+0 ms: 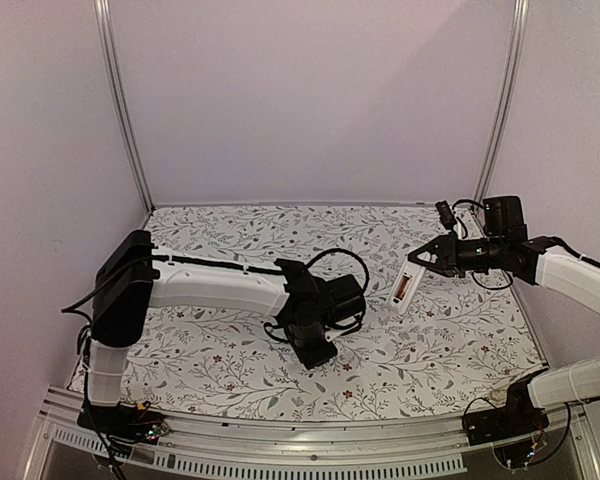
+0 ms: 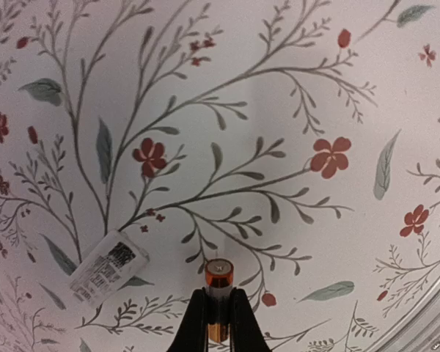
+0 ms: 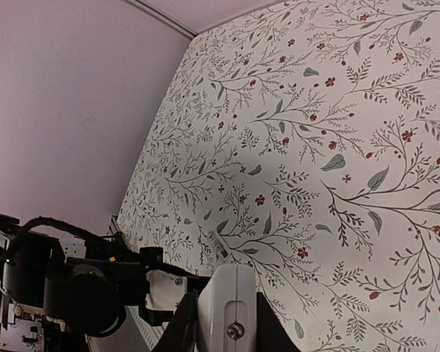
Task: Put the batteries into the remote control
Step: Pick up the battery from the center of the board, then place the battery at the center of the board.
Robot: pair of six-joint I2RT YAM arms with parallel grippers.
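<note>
Close up, the left gripper (image 2: pixel 218 297) has its two black fingers (image 2: pixel 198 315) squeezed shut on one battery (image 2: pixel 218 273). Its round end, orange with a silver spot in the middle, pokes out past the tips. It sits low over the flowered cloth (image 2: pixel 279 110), near the middle of the table (image 1: pixel 280 442) and a bit toward the near edge. I cannot tell if it touches the cloth. A small white label (image 2: pixel 106 268) lies on the cloth just beside it.

The right gripper (image 1: pixel 435 258) holds the remote control (image 1: pixel 407 285) up in the air over the right side of the table. Its jaws are shut on the sides of the white body. The remote control tilts, with its low end pointing toward the middle of the table. Something reddish shows on its side that faces up. It may be the other battery already in place, but it is too small to be sure. I see no other battery on the cloth.

The job now, I think, is to carry this battery over to the remote control. The battery is round and smooth, so the squeeze should be firm or it could slip. Lift it straight up first so it does not drag on the cloth. Hold the remote control steady with its open back facing the battery. Line the battery up with the empty slot, put one end in first, then push gently.
</note>
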